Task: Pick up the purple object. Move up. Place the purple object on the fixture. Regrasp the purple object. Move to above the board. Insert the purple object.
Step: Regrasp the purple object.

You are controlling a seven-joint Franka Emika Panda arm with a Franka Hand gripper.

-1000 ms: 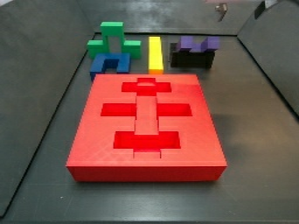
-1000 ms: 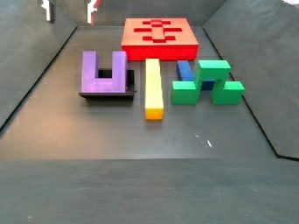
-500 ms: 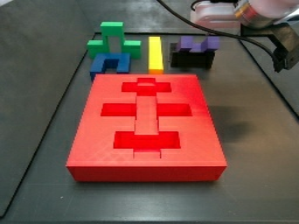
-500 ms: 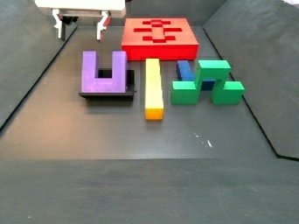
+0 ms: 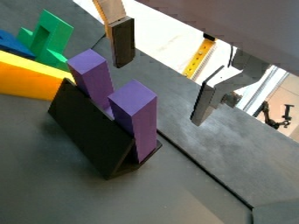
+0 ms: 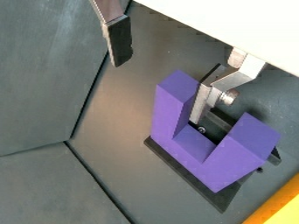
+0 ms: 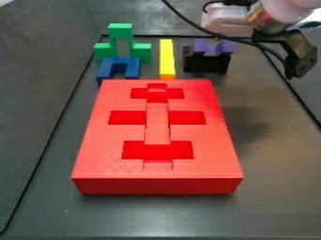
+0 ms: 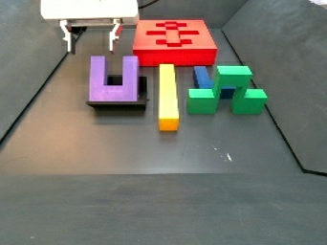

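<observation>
Jaws wide apart, nothing between them; gripper [image 8: 91,38] hangs near the purple block [image 8: 111,79], just off its far end, not yet over it. Block sits on the fixture [image 5: 91,131], prongs up in a wrist view. Looks like the regrasp step: centre over one prong or the base, square the fingers [image 6: 117,39] to its flat faces, come straight down, then close. Room: side wall [image 8: 45,77] near one side, yellow bar [image 8: 167,94] just beside on the other. Board [image 8: 175,39] stands apart.
</observation>
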